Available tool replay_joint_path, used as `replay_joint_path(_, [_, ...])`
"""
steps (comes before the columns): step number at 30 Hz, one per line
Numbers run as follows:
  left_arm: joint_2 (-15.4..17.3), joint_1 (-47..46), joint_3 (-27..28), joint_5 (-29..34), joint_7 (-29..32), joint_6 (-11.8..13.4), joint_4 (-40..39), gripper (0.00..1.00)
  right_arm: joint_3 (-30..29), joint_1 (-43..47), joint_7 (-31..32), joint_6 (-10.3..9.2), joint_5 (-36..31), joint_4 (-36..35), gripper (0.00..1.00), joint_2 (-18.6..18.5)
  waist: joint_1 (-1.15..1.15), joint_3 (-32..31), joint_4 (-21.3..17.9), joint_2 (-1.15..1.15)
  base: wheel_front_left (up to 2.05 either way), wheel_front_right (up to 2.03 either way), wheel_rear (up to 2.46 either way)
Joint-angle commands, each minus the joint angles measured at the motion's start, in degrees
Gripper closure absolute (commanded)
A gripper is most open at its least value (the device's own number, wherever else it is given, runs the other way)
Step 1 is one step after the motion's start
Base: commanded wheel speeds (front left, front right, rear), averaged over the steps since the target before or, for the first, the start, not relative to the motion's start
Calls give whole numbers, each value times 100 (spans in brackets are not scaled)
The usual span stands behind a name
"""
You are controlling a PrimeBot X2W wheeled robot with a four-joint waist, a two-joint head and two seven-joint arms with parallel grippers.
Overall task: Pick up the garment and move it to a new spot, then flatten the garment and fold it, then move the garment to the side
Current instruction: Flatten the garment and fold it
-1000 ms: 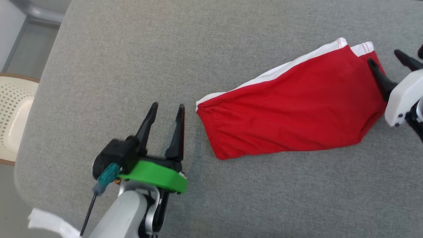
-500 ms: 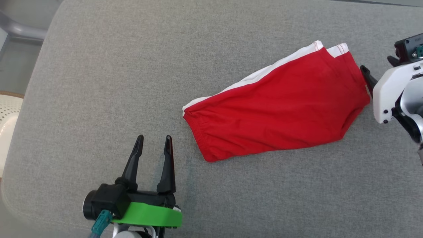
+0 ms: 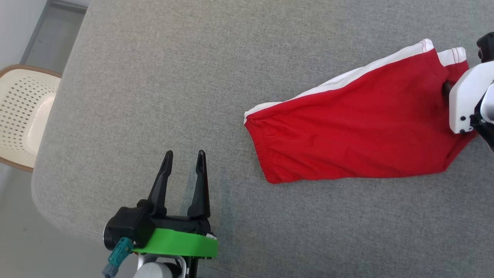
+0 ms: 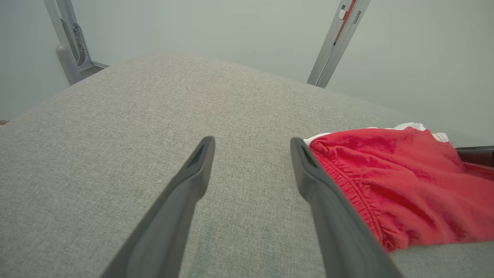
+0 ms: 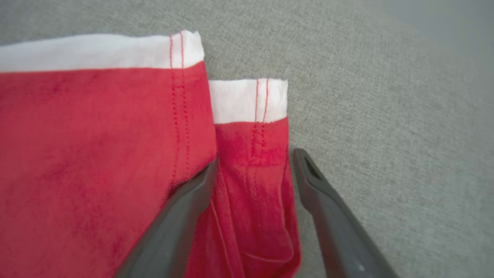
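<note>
The garment (image 3: 355, 127), a pair of red shorts with a white side stripe, lies folded leg over leg on the grey fabric-covered desk (image 3: 154, 77), on the robot's right half of the head view. Its long axis runs on a slant: the gathered elastic waistband points toward the robot's left and slightly nearer, while the two leg hems point to the right and farther away. The white stripe follows the far long edge, and the near long edge is plain red. The left claw (image 3: 184, 154) hovers over bare desk near the waistband end but apart from it, its two dark fingers spread and holding nothing. In the left wrist view this claw (image 4: 251, 144) shows the same gap, with the waistband of the garment (image 4: 405, 181) just off to the side of one finger. The right claw (image 5: 254, 158) is at the hem end with its fingers apart. In the right wrist view one finger lies against the edge of the upper leg of the garment (image 5: 96, 154), and the other finger sits over grey desk just beside the lower leg, so the narrow red strip of the lower leg lies between them, unclamped. I cannot tell whether the tips press on the cloth. In the head view the white wrist housing (image 3: 467, 96) covers most of this claw. A cream perforated item (image 3: 23, 112) stands beyond the desk's left edge.
</note>
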Motion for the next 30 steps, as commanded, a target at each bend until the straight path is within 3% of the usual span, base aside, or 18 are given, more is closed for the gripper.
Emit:
replay_joint_path(1, [-3,15,38,7,-14,18,27,0,94,374,168,16,230,261,100,164,0,-53,-32,0,0,0,0])
replay_joint_path(8, [2,270,243,231,-14,-110,212,0,-191,648,-20,10,1004,-86,100,302,0,-576,-585,0,0,0,0])
replay_joint_path(16, [6,710,576,525,-14,-395,449,0,-1111,1396,-227,1,1571,-440,100,69,0,-1315,-1136,0,0,0,0])
replay_joint_path(22, [5,921,721,625,-14,-544,478,0,-1940,1992,-290,1,1711,-237,100,228,0,-1391,-1225,0,0,0,0])
replay_joint_path(30, [5,1065,622,489,-14,-503,495,0,-2727,1782,-463,2,1650,-312,100,308,0,-1440,-1172,0,0,0,0])
